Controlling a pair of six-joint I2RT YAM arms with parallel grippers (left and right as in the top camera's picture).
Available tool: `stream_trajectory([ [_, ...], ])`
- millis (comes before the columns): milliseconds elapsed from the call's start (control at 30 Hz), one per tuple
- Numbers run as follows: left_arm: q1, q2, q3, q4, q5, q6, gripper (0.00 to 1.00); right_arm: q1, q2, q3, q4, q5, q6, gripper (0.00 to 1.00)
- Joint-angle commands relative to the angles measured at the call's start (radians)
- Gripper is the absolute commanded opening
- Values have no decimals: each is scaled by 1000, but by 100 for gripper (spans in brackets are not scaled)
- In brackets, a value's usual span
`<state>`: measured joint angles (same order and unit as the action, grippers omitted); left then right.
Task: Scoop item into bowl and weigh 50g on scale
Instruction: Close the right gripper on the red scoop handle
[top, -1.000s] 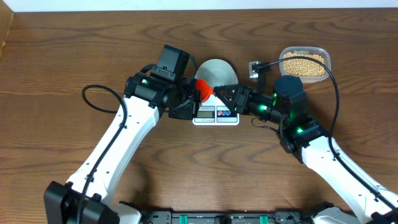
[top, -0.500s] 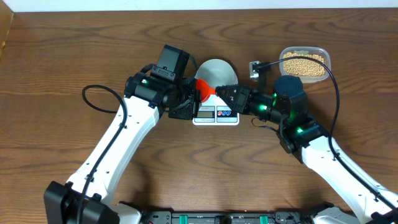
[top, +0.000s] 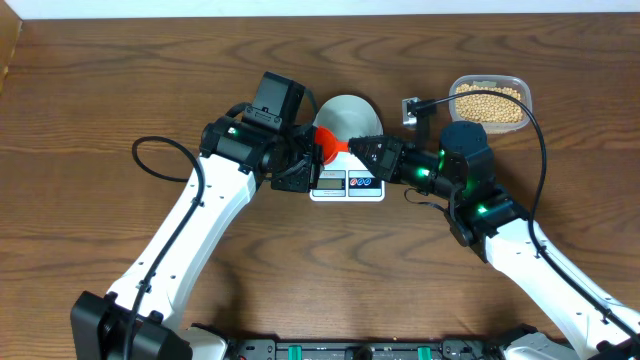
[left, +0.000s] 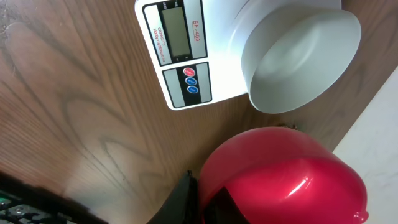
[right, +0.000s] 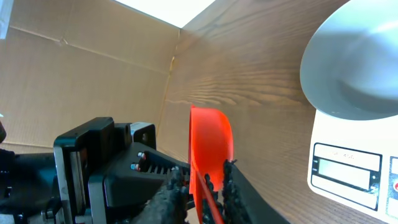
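Over scale (top: 347, 184): left claw (top: 309, 151) clamps red scoop (top: 325, 143); right claw (right: 203, 178) straddles its handle (right: 209, 196), grip unclear.

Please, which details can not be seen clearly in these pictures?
- Inside of the red scoop: the left wrist view shows only part of it; the right wrist view sees it edge-on.
- Scale reading: too small overhead, blurred in the right wrist view.
- Whether the right gripper jaws touch the scoop handle: its own fingers hide the contact.
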<state>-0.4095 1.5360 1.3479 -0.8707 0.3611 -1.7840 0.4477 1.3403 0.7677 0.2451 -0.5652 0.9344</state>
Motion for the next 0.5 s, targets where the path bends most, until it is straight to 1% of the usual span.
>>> stream_trajectory([
  [0,-1,-11,-7,-2,-6,-10,8,6,6,17,2,10,-7,17],
  [233,-3,-11,-7,-3,-6,-10,7,6,6,17,2,14,-7,14],
  [467,-2,-11,-7,-3,-6,-10,8,6,6,17,1,18,-7,16],
])
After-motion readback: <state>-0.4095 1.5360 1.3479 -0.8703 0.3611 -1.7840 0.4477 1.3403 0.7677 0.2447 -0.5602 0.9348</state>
